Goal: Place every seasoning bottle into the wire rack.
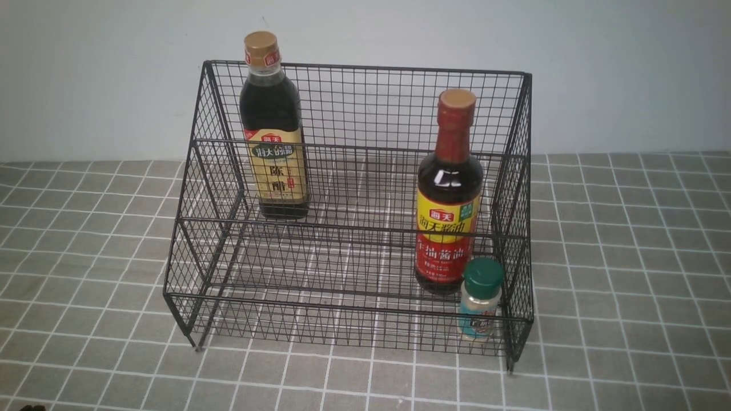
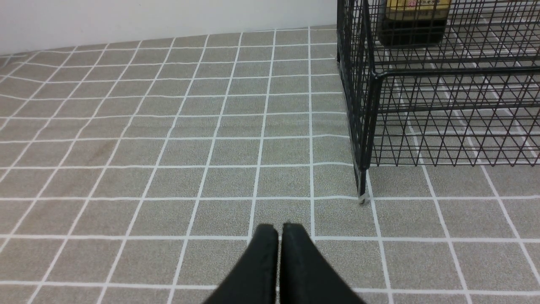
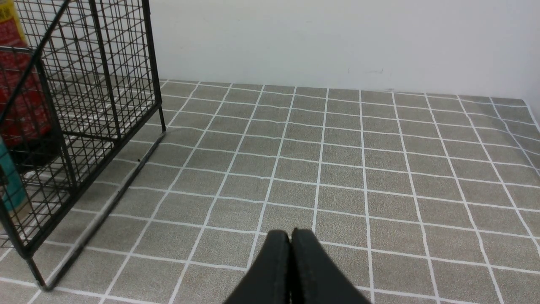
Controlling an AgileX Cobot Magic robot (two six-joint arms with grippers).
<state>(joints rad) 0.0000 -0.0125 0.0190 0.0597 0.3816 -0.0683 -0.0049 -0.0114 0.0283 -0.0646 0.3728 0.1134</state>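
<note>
All 3 bottles in the rack, both my pincers empty.

L pincer (image 2: 278,230) pressed together, low over the tiled cloth (image 1: 628,240); rack (image 1: 354,103) ahead & to its right, w/ gold-cap bottle (image 1: 273,128) on top tier. R pincer (image 3: 290,236) together too; rack ahead-left of it, red-neck bottle (image 1: 449,194) mid tier, small green-cap shaker (image 1: 481,299) just in front, lowest tier.

"海天" on both tall bottles' labels (image 1: 278,165)

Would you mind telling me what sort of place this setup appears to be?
Probably a mock kitchen counter: a grid-patterned grey cloth against a plain wall, holding a black wire rack with seasoning bottles on its tiers.
</note>
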